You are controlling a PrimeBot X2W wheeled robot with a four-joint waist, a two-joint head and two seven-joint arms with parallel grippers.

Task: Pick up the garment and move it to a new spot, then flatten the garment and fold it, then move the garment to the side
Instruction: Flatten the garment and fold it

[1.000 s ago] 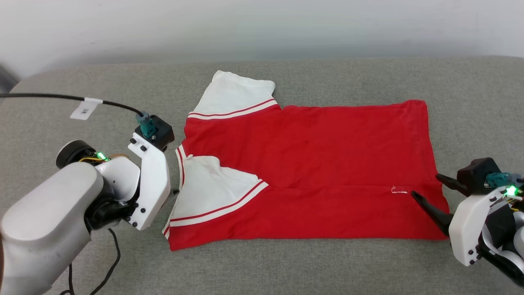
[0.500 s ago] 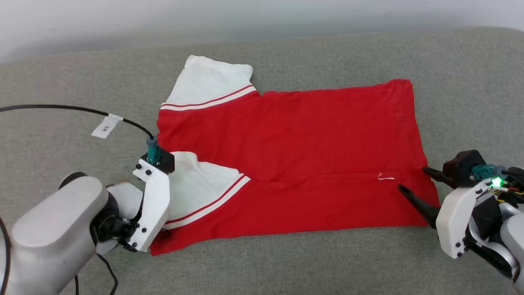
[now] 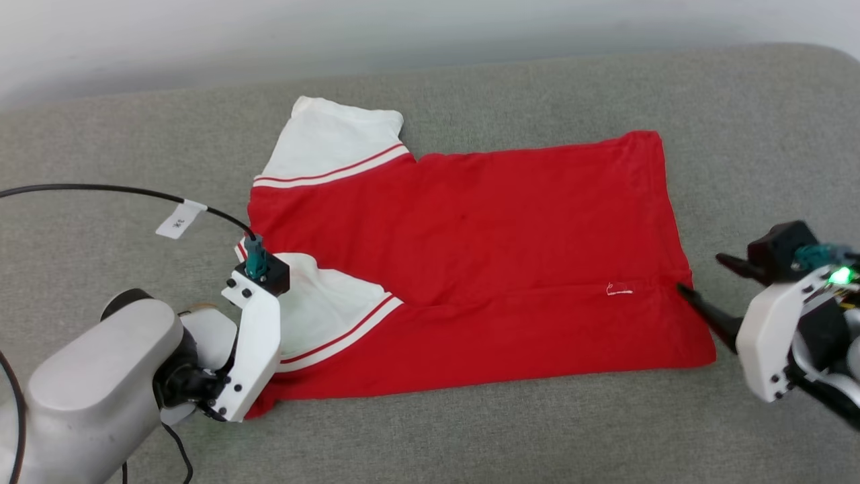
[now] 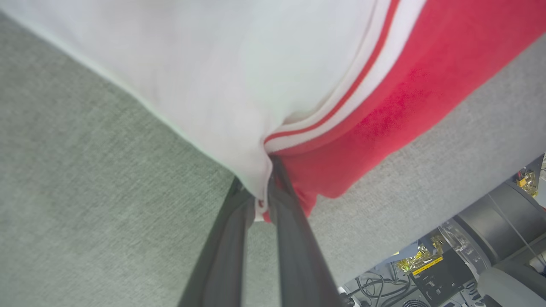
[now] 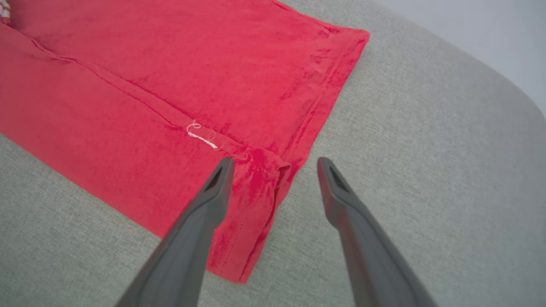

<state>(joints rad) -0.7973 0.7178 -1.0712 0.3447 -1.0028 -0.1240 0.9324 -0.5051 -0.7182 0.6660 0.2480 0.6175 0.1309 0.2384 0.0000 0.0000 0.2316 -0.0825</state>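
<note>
Our left gripper is pinched tight on the garment. Its two dark fingers clamp the outer edge of the near sleeve, where the white cloth meets the striped trim and the red corner. Our right gripper stands spread wide and holds nothing. In the right wrist view one finger is over red cloth and the other over bare cushion, with the hem running between them. Neither tip touches the cloth. Just ahead of the finger over the cloth, a small white thread lies on the fold ridge.

The garment lies flat on the grey cushion, with its near long side folded over onto the body. The sleeves are toward our left and the hem toward our right. The far sleeve sticks out past the far-left corner. Bare cushion borders every edge: a band along the near edge, a broader stretch beyond the hem on the right, and a strip on the far side up to the pale wall. On the left, a black cable with a white tag arcs over the cushion to our left wrist.
</note>
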